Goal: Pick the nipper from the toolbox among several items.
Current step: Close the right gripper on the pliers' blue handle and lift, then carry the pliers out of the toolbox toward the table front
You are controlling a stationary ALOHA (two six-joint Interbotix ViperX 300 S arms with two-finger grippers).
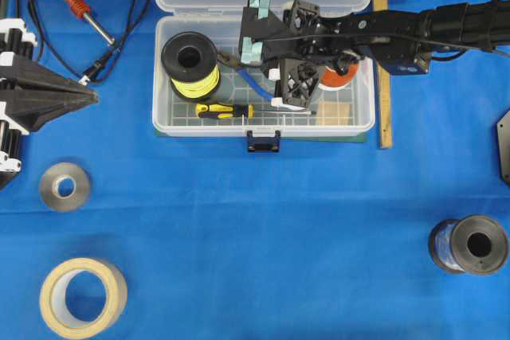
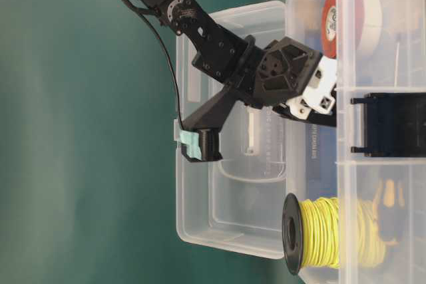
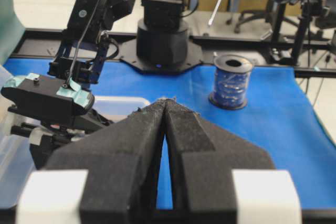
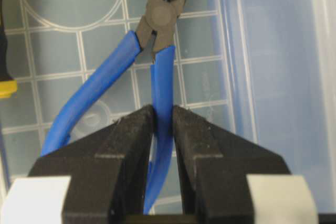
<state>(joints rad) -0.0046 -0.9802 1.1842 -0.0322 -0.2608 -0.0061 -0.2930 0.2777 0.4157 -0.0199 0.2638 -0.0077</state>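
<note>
Right gripper pinches one thin blue handle of the nipper, small dark-jawed pliers lying on the grid floor of the clear plastic toolbox, beside the black spool of yellow wire. Left gripper rests pressed together, well apart. My concern: gripping a single handle, I risk the nipper pivoting or slipping free on lift, or snagging the yellow-black screwdriver.

The toolbox is clear, shiny plastic. The nipper has smooth blue handles and dull grey metal jaws. The right gripper has rough black pads. The cloth is blue.
</note>
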